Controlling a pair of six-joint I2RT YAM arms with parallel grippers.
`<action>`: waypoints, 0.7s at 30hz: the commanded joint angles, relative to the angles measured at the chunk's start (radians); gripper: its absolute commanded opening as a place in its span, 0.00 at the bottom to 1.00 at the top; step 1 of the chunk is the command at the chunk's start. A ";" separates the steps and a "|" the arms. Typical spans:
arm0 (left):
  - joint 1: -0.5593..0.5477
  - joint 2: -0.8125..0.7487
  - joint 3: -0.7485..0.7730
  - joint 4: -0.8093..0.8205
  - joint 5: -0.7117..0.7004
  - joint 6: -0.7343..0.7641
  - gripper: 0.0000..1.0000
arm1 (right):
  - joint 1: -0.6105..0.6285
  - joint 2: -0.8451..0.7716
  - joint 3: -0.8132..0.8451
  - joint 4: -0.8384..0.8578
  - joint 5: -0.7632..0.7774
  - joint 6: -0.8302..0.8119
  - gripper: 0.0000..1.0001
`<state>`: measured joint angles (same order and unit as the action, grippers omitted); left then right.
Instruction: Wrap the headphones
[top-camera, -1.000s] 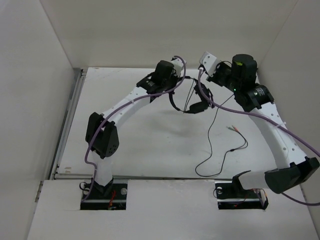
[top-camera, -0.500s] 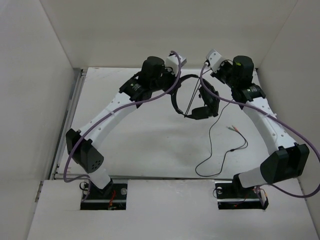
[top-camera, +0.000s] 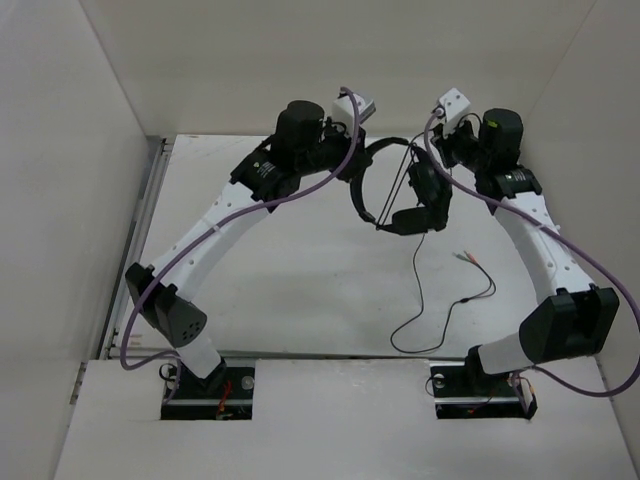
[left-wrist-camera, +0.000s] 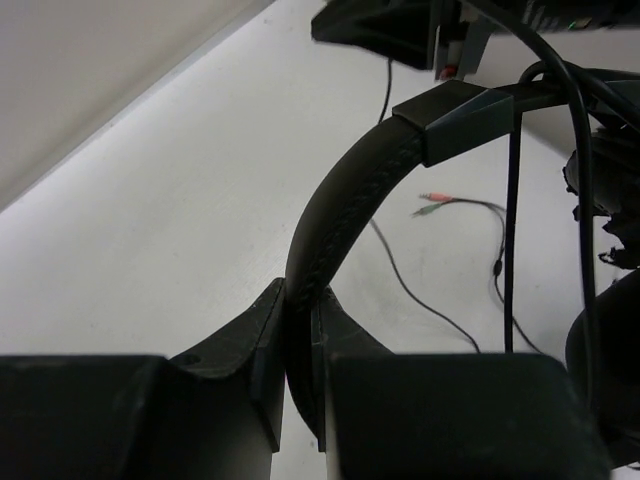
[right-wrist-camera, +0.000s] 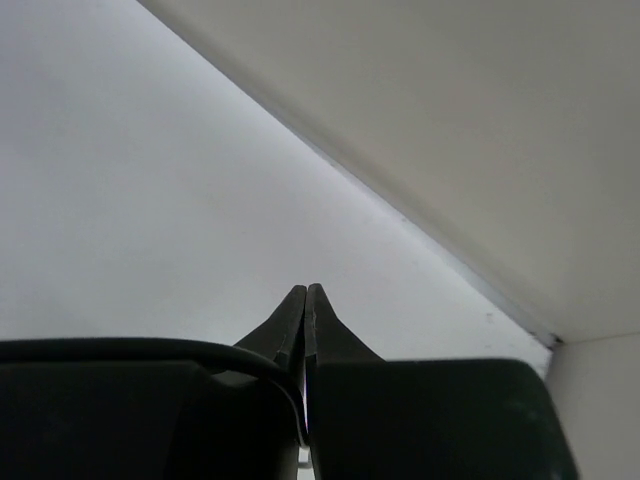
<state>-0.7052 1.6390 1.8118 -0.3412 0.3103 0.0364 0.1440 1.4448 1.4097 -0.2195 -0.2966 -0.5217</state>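
The black headphones hang above the table at the back, between my two grippers. My left gripper is shut on the padded headband, which is clamped between the fingers. An earcup shows at the right of the left wrist view. My right gripper is shut on the thin black cable, which enters the jaws from the left. One strand runs taut across the headband. The rest of the cable trails on the table to the reddish plug tips.
White walls enclose the table on the left, back and right; the back wall edge is close behind my right gripper. Purple robot cables run along both arms. A metal rail lines the table's left edge.
Both grippers have moved back and a little right with the headphones. My right gripper has pulled further right, drawing the cable strand taut across the headband.
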 joint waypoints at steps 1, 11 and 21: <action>-0.003 -0.021 0.135 0.084 0.082 -0.081 0.00 | -0.056 -0.001 -0.003 0.023 -0.235 0.263 0.08; -0.041 0.139 0.541 0.088 0.161 -0.204 0.01 | -0.074 0.038 -0.208 0.561 -0.660 1.016 0.10; -0.021 0.216 0.721 0.149 0.024 -0.172 0.01 | 0.027 0.080 -0.434 0.980 -0.690 1.384 0.17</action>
<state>-0.7422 1.8687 2.4649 -0.3191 0.3969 -0.1169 0.1329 1.5379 1.0096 0.5701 -0.9447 0.7376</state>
